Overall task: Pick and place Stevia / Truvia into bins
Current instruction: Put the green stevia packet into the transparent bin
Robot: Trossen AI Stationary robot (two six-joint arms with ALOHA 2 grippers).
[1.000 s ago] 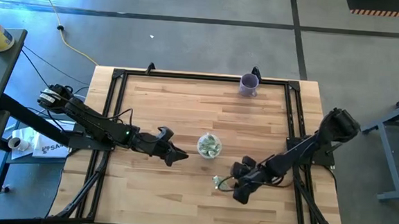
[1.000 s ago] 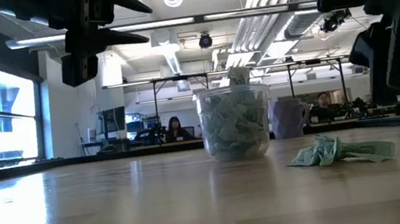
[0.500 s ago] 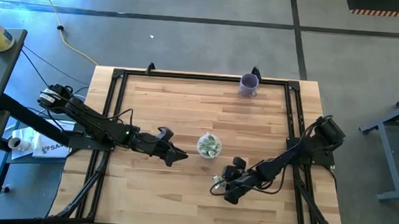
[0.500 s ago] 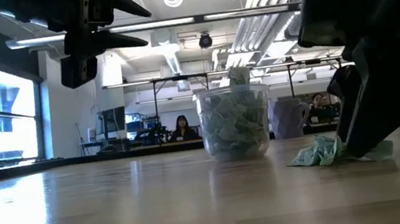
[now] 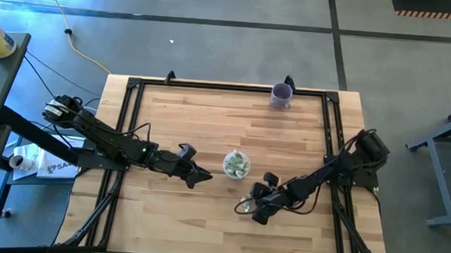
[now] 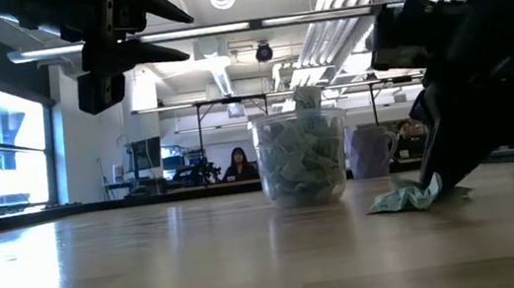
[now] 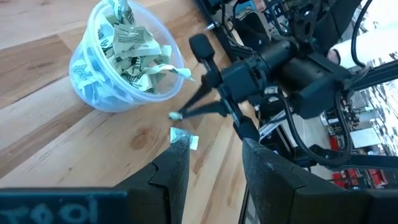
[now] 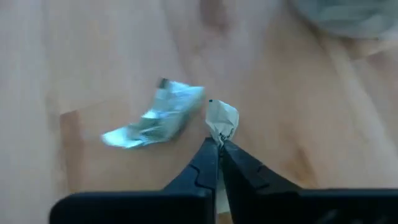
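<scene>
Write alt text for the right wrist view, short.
The right gripper is shut on a crumpled white sachet, low over the wooden table. A second, pale green sachet lies loose on the wood beside it, and the clear cup shows blurred at the frame's corner.

Pale greens and whites on light wood

A clear cup (image 5: 236, 165) with a whitish rim is filled with pale green and white sachets (image 7: 134, 46); a crumpled one (image 8: 153, 118) is seen on the striped blond-wood table (image 5: 210, 118), black-framed; a lilac mug (image 5: 281, 95) is set far right.
</scene>
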